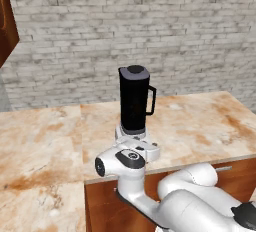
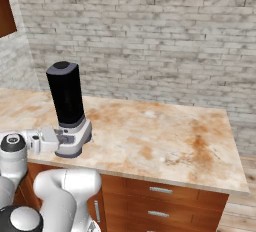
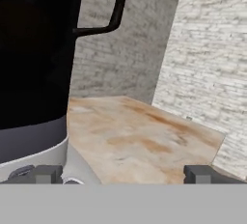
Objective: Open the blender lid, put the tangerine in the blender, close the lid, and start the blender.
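Gripper point(image 3: 123, 175): jaws spread wide, holding nothing, low at the tabletop's point(image 2: 165, 136) near edge, just before the blender's base. Blender point(image 1: 134, 107): upright near that edge, black jar on light grey base, handle to the right. Blender lid point(image 1: 134, 72): seated on the jar top. Brick wall point(image 2: 150, 41): behind.

The blender point(image 1: 134, 107) stands on the counter point(image 1: 45, 141), its lid point(image 1: 134, 72) on top.

Before me the tall black tapered blender jar point(image 1: 134, 105) looks glossy and smooth like dark plastic on its matt light grey base point(image 2: 75, 138), the mottled tan stone-look counter point(image 2: 165, 141) is polished, the reddish-brown wooden cabinet fronts point(image 2: 165, 198) satiny, the pale brick wall point(image 1: 150, 31) rough.
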